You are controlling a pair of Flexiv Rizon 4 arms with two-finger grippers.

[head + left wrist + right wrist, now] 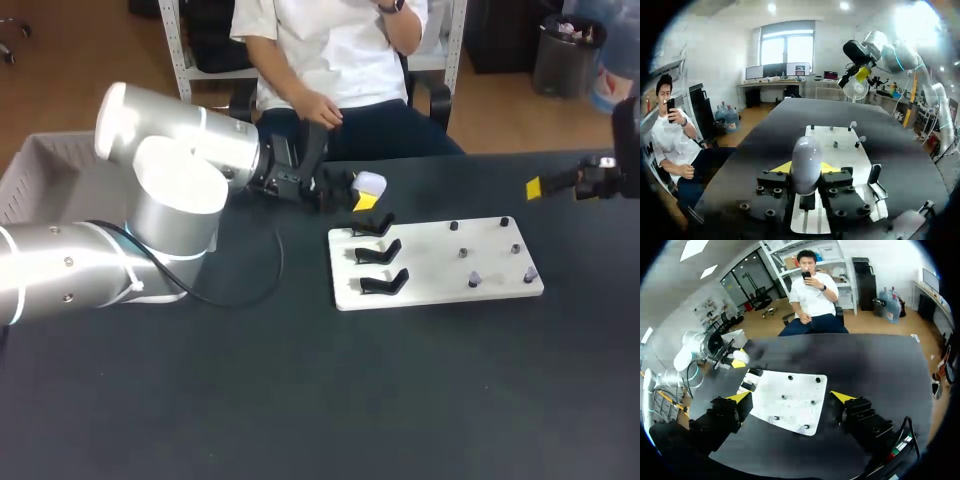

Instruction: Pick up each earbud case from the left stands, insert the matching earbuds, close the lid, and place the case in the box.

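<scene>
at far left sits the box point(40, 165). our left gripper point(805, 170) pinches the case point(806, 155) from both sides, held off the table just beside the board's point(430, 262) stand end. its long axis runs out along the fingers, toward the pegs point(473, 280). the three stands point(379, 252) look bare. our right gripper point(791, 397) is spread wide, well apart past the board, and nearer the pegs, we judge. only the left wrist view shows the two-sided grip. whether the pegs carry earbuds we cannot tell.
</scene>
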